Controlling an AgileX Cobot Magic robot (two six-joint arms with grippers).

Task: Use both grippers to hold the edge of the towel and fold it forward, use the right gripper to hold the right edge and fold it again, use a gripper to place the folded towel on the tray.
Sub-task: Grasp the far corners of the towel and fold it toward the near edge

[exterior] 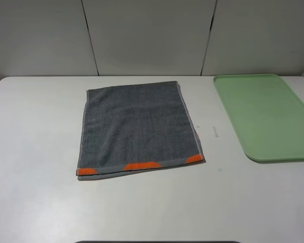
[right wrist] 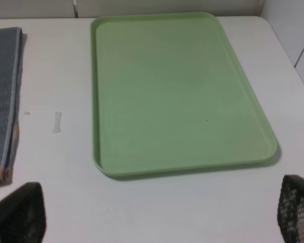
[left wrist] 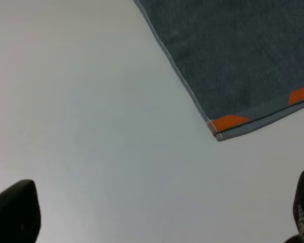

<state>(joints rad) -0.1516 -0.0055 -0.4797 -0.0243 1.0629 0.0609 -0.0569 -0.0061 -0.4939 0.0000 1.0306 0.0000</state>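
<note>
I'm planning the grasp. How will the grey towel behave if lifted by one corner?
Probably floppy: the towel lies flat on the table, so it would likely sag when lifted. Its terry pile looks grippy, unlikely to slip. Two layers show at its corner; pinching one may separate them.

Left gripper (left wrist: 159, 212) hangs with its jaws spread wide, holding nothing. Right gripper (right wrist: 157, 210) matches it, jaws wide apart and empty. Only the black jaw tips show in the wrist views.
</note>
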